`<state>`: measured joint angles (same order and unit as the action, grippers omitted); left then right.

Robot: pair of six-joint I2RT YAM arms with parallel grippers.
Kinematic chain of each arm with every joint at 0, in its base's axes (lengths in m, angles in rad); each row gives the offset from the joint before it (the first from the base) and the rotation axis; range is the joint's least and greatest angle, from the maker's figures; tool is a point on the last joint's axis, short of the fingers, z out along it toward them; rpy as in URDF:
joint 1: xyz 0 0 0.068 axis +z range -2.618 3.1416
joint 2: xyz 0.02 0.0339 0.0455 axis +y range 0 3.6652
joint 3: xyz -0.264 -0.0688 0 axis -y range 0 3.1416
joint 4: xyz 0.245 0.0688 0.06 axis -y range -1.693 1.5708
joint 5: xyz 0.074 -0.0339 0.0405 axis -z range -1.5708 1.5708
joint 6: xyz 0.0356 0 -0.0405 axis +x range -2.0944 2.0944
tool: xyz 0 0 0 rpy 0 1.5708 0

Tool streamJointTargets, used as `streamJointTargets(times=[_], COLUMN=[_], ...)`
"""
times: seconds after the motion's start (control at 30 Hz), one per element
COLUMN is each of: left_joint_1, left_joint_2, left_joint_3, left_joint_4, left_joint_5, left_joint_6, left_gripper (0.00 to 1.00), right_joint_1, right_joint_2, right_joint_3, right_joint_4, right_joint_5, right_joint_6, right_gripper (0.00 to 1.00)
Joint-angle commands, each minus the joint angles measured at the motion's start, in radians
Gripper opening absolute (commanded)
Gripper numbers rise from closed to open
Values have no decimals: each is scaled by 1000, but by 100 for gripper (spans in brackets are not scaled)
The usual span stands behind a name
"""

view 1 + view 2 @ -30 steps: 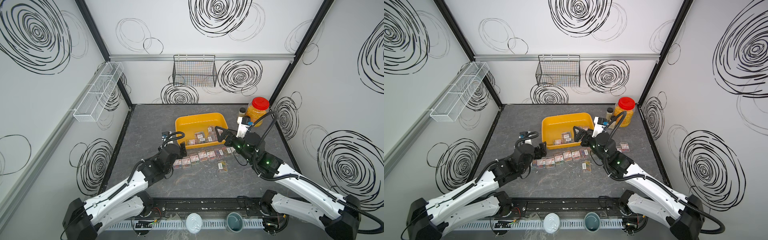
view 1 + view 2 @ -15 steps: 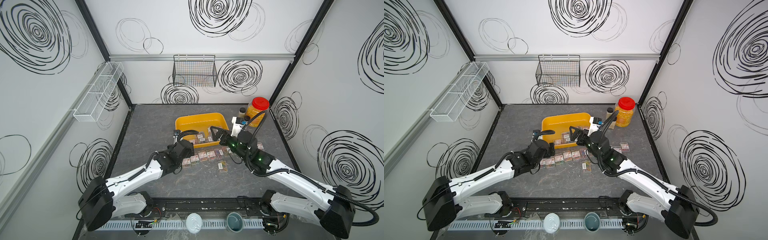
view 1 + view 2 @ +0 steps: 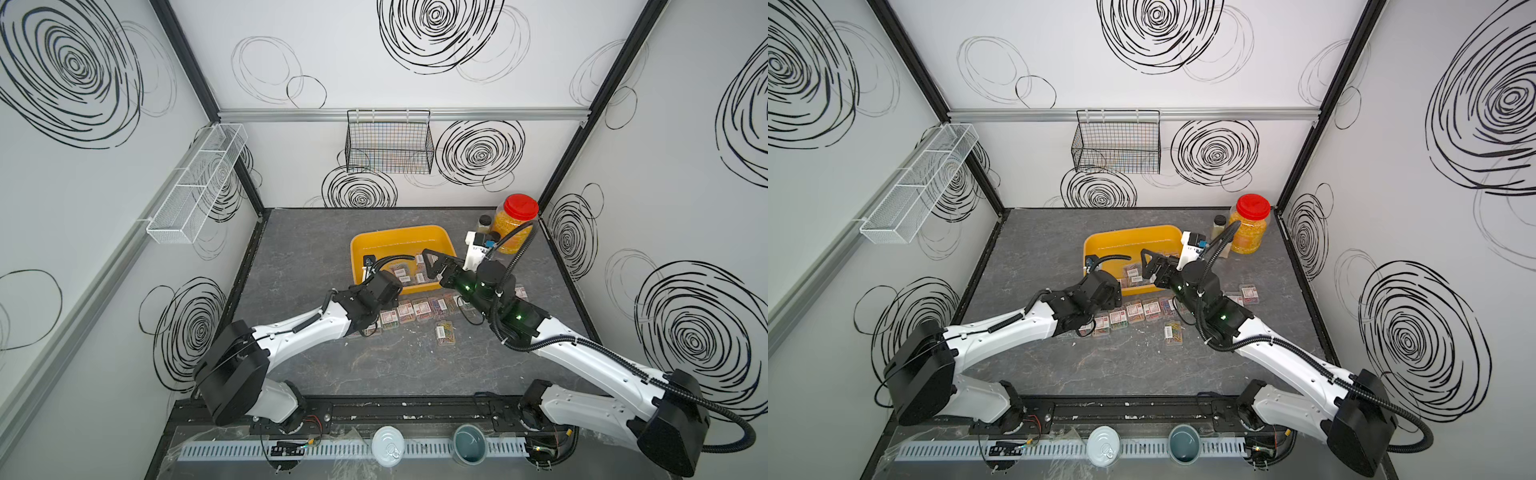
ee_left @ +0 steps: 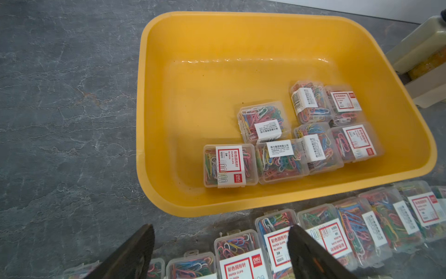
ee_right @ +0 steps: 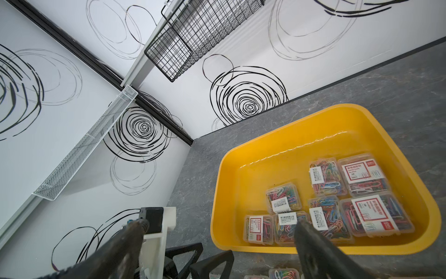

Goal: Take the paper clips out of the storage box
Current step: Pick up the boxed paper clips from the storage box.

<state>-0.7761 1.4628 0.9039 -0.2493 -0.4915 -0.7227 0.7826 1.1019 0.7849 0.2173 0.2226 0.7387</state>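
Note:
The yellow storage box holds several clear cases of paper clips in its near right part. More cases of paper clips lie in a row on the table along the box's near side. My left gripper hangs open above that row, by the box's near left corner, with nothing between its fingers. My right gripper is open and empty over the box's near edge, above the cases inside.
A red-lidded jar and a small bottle stand right of the box. A black wire basket hangs on the back wall, a white mesh rack on the left wall. One loose case lies nearer the front.
My left arm has moved right, along the box's near side. My right gripper has stayed nearly still, over the box. Both stay open.

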Motion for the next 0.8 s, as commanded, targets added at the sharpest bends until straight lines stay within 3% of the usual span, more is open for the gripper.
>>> streamJointTargets(times=[0.0,0.27,0.53,0.77], left_joint_1=[14,28,27,46], left_joint_2=[39,142,214,279], left_joint_3=[47,114,190,281], left_joint_4=[-19,-66,-134,-176], left_joint_5=[4,-14,-96,-91], left_joint_6=[-18,-22,-43,-33], left_gripper=[90,88,88,87], right_joint_1=[-13,-60,-297,-526], right_joint_2=[20,12,-76,-110], right_joint_3=[33,0,-196,-358], right_joint_4=[3,-27,-7,88], right_joint_5=[-16,28,97,102], right_joint_6=[2,-40,-156,-234], right_gripper=[100,100,100,100])
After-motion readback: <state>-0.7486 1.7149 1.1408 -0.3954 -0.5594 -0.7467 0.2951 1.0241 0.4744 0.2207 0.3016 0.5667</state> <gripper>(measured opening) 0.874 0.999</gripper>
